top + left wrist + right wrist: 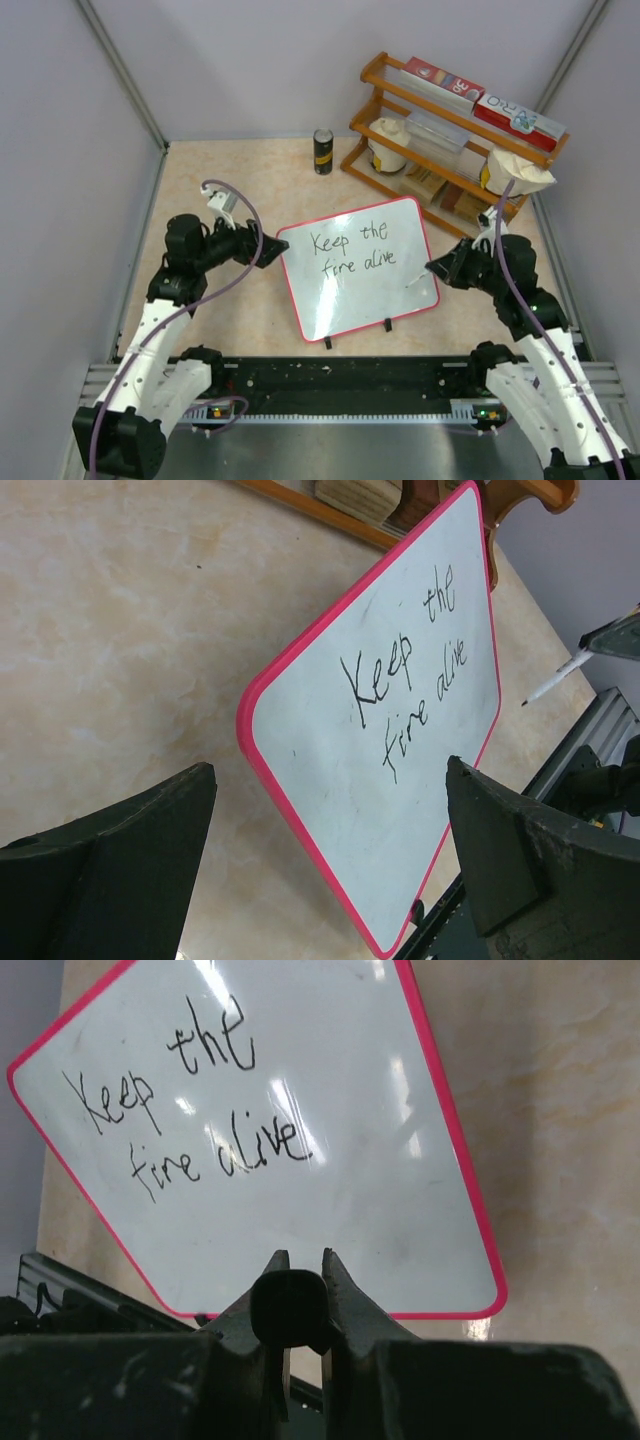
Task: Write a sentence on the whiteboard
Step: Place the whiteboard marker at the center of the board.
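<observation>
Red-rimmed whiteboard (365, 300) stands propped up on the table (220, 180) betw. both arms, long side going L to R. Sentence (352, 250) looks done. Right fingers (433, 268) pinch the pen (560, 670) near its right edge; left fingers (268, 243) wide, nothing in them, by its left edge.

Left arm (150, 320) elbow bent, left gripper (266, 245) jaws spread wide, empty, right arm (545, 335) folded inward, right gripper (438, 268) clamped on a marker (290, 1307)

Whiteboard (360, 300) bearing the sentence (355, 250), handwritten in black: "Keep the" above "fire alive". Printing on the red-and-white boxes (445, 80) is mostly unreadable.
</observation>
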{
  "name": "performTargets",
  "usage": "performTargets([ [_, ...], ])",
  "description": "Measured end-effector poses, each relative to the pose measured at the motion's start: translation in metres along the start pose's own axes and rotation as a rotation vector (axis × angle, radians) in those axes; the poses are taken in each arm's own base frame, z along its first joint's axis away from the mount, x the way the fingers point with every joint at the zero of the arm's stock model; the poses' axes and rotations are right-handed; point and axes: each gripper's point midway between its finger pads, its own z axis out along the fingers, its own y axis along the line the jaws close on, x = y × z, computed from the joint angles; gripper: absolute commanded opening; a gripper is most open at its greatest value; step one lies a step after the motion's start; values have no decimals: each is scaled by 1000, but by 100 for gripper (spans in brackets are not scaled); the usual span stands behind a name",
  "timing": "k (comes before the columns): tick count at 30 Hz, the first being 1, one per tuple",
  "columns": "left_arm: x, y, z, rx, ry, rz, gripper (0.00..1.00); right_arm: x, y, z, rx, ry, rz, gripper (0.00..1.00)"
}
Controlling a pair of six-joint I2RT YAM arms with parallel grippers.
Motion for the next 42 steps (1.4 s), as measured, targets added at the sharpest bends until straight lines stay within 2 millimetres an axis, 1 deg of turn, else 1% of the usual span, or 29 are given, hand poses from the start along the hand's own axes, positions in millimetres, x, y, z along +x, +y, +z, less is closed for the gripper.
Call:
performTargets([
  [2,-5,-3,-1,4,-9,9,99,16,-4,-1,1,49,27,0],
  [5,-13,-7,-3,12,-18,23,99,49,-14,-3,19,150,94,0],
  [9,-22,-13,-4,28,-26,38,99,88,-20,-6,26,294,204,0],
  [12,-27,-16,-4,39,-30,47,99,111,-23,-6,35,378,282,0],
  [14,-30,-18,-4,45,-33,51,99,128,-28,-5,55,433,335,0],
  [17,-32,-20,-5,53,-37,55,99,148,-37,-7,103,501,401,0],
  [22,-33,-21,-5,58,-40,58,99,157,-44,-6,164,543,451,0],
  [23,-33,-21,-5,59,-41,59,99,158,-45,-6,173,548,454,1],
  [26,-34,-22,-5,60,-42,60,99,159,-49,-5,195,551,458,20],
  [27,-34,-22,-5,62,-42,61,99,159,-50,-5,202,547,457,30],
  [29,-34,-24,-5,72,-40,62,99,158,-52,-4,214,536,460,39],
  [30,-34,-25,-5,78,-40,63,99,157,-53,-4,222,529,460,46],
  [33,-35,-29,-6,96,-41,65,99,153,-56,-3,242,500,461,55],
  [35,-37,-31,-6,108,-45,65,99,145,-54,-3,244,471,457,59],
  [36,-38,-32,-6,111,-49,67,99,139,-53,-3,240,454,451,65],
  [38,-40,-34,-6,118,-56,71,99,131,-49,-2,229,423,445,68],
  [39,-41,-34,-6,124,-59,74,99,128,-48,-2,223,411,441,72],
  [41,-42,-36,-5,141,-59,76,99,124,-47,-2,215,395,434,76],
  [42,-42,-37,-4,146,-58,75,99,124,-46,-2,213,392,433,83],
])
